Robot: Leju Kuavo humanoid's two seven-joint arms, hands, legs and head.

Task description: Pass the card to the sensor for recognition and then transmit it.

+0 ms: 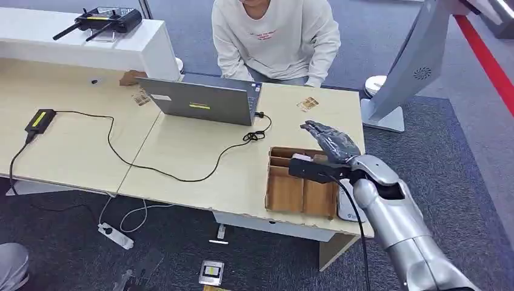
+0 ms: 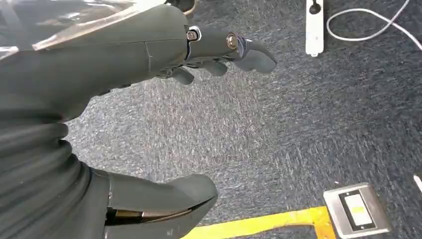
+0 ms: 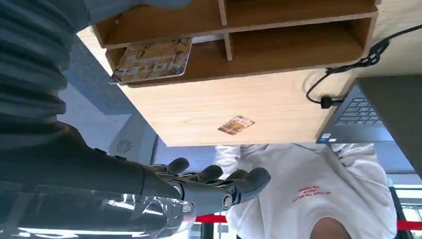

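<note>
right hand [image 1: 330,140] hovers flat and empty over the wooden tray [image 1: 285,194]; a card [image 3: 152,59] lies in a tray compartment, another card [image 1: 308,103] on the desk. left hand [image 2: 219,50] hangs empty (fingers loosely curled). risk: fingers catching the divider, or sliding the flat card instead of lifting it.

right hand [image 3: 209,186] empty, fingers apart; one card [image 3: 152,59] lies in the wooden tray [image 3: 298,47].

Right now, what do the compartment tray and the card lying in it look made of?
Tray: looks like wood or plywood, matte brown, with grain and thin partition edges showing; could be stiff board. Card in the tray: looks like thin printed plastic or coated card, tan pattern with dark lettering, slight sheen; the exact stock is unclear.
</note>
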